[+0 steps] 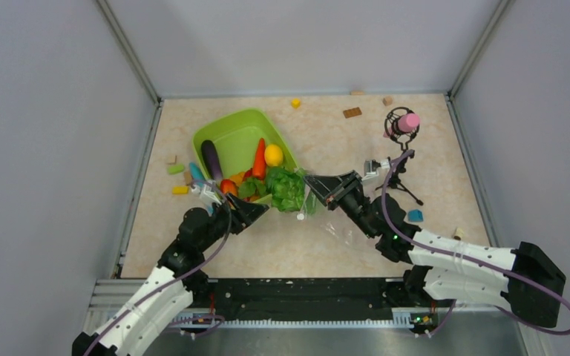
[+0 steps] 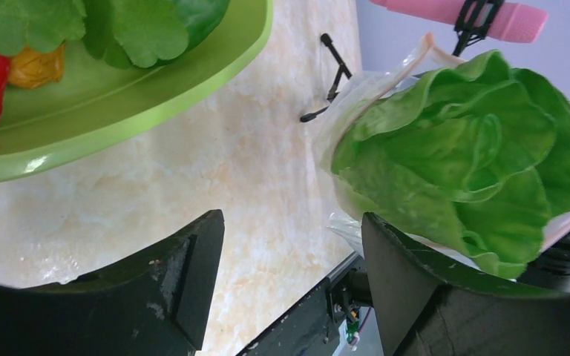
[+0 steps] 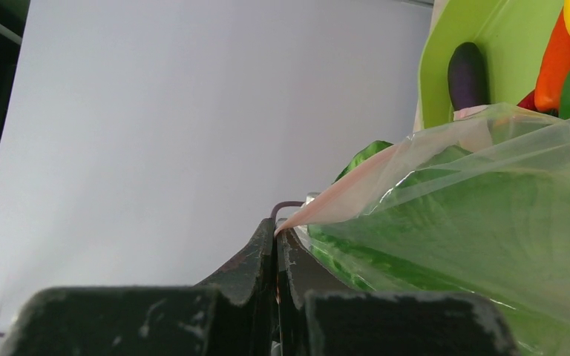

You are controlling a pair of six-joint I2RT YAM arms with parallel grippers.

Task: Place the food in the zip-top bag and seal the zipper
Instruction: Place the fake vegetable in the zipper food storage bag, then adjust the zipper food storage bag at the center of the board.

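Right now my right gripper point(image 3: 277, 230) is clenched on the bag point(image 3: 490, 222), pinching one corner of its mouth at the pink zipper point(image 3: 341, 196). My left gripper point(image 2: 291, 222) stands released, with its jaws apart and nothing between them.

The cabbage point(image 2: 460, 163) sits just beside my left gripper's inner finger, at the near edge of the tray point(image 1: 208, 133). It lies in the mouth of the bag. From the right wrist I see green leaf through the film, so part of it is under the plastic, though I cannot tell how deep. The eggplant point(image 1: 211, 159), carrot point(image 1: 260, 157) and lemon point(image 1: 273, 154) lie in the tray.

I judge the cabbage to be light and fairly stiff, a glossy moulded shell with ruffled leaves. It looks bulky against my jaws, so a grip across its widest part would likely slip. I would rather nudge it by the leaf edges, or take it across a narrower end.

The bag is the harder thing. It looks thin, limp and slick, and the film would fold or slide out of a loose pinch. The zipper strip looks firmer than the film, so that is where to hold it. A corner pinch like mine lifts only one lip, and the mouth may sag shut around the cabbage.
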